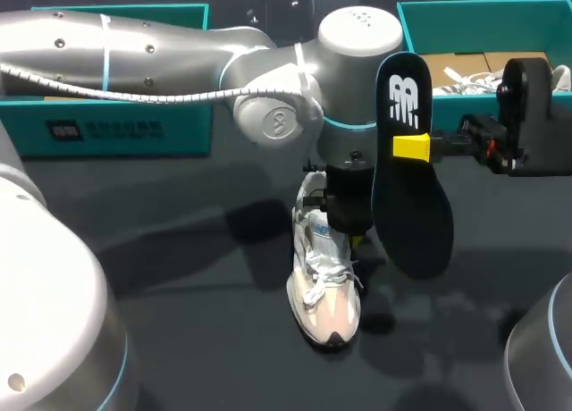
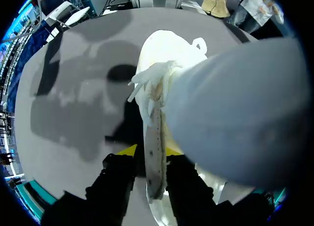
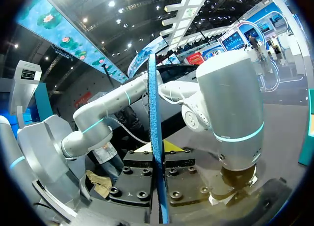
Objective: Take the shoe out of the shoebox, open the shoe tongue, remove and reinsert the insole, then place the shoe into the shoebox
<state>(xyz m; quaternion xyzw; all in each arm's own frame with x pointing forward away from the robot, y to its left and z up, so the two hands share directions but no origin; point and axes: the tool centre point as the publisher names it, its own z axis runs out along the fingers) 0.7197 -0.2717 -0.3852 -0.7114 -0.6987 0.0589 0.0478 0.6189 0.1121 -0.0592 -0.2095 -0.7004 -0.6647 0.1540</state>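
Count: one white-and-beige mesh trainer (image 1: 323,286) with white laces, lying on the dark grey tabletop (image 1: 179,277). My left pincer (image 1: 350,223) was clamped on its upper edge. One flat black insole (image 1: 413,205) with a blue underside hung upright, nipped in my right pincer (image 1: 416,147). Two teal shoeboxes stood behind: left box (image 1: 116,130), right box (image 1: 483,9).

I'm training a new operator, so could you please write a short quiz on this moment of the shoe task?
1. True or false: the insole is inside the shoe.
2. Fill in: the left hand is shut on the shoe's ____.
3. Which holds the insole? A. the left hand B. the right hand
Key: 1 false; 2 upper edge; 3 B.
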